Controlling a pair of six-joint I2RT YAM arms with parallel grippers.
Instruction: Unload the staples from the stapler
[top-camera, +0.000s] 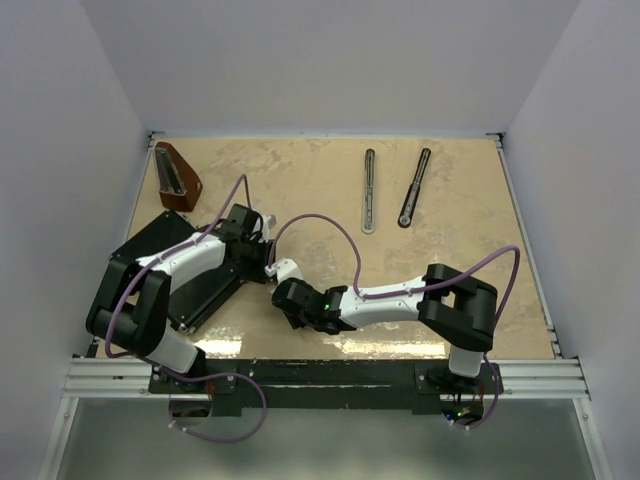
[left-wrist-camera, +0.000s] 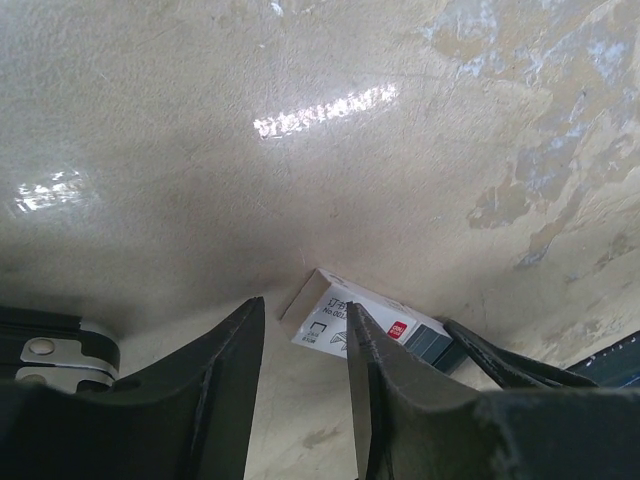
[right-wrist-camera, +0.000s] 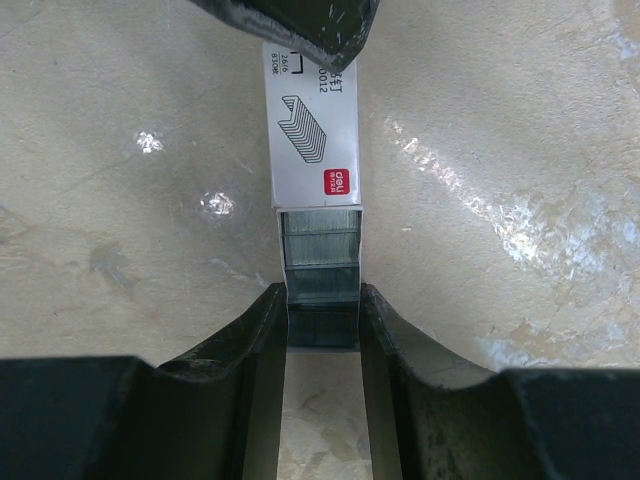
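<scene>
Beige tabletop (top-camera: 300, 180): staples (right-wrist-camera: 320, 250) clamped in right end effector (right-wrist-camera: 322, 305) (still partly in white box)

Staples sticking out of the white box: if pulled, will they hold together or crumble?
Probably stiff but brittle: the staples show seams between blocks, so they could snap apart there. Smooth metal sides may slip between the right fingers. The box looks light and might drag along.

Staple box (right-wrist-camera: 313, 130): "0012" (red deli logo)

Bright, even overhead light — glare patches on the glossy tabletop (left-wrist-camera: 200, 200), soft shadows, wrist views' near edges dark.
</scene>
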